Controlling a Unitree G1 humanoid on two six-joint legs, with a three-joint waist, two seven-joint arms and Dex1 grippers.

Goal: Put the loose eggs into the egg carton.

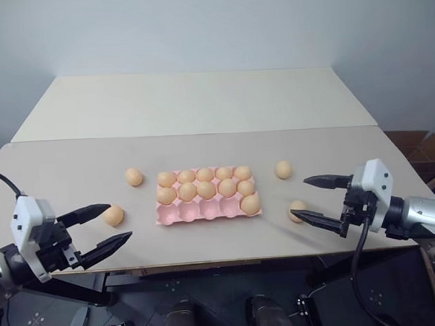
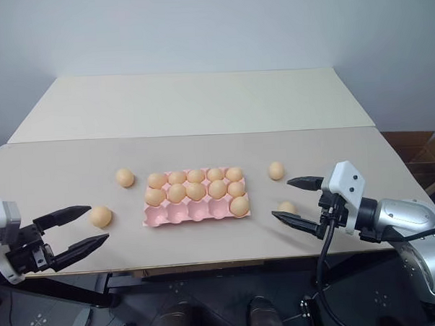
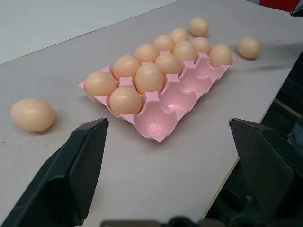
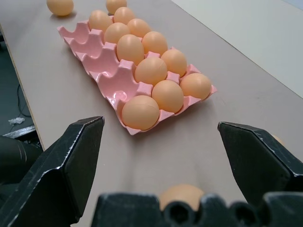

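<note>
The pink egg carton [image 1: 198, 211] lies mid-table, its two back rows full and one egg in the front row's right cup. Four loose eggs rest on the table. One egg [image 1: 133, 177] is left of the carton and another [image 1: 114, 215] lies just off the far fingertip of my left gripper [image 1: 120, 222], which is open and empty. A third egg [image 1: 283, 169] is right of the carton. The fourth egg [image 4: 182, 196] lies low between the open fingers of my right gripper [image 1: 298, 197]. The left wrist view shows the carton [image 3: 165, 109] ahead of the gripper.
A paler table section [image 1: 193, 99] adjoins the back of the work table. A brown cardboard box [image 1: 419, 150] stands off the table's right side. The table's front edge runs just beneath both grippers.
</note>
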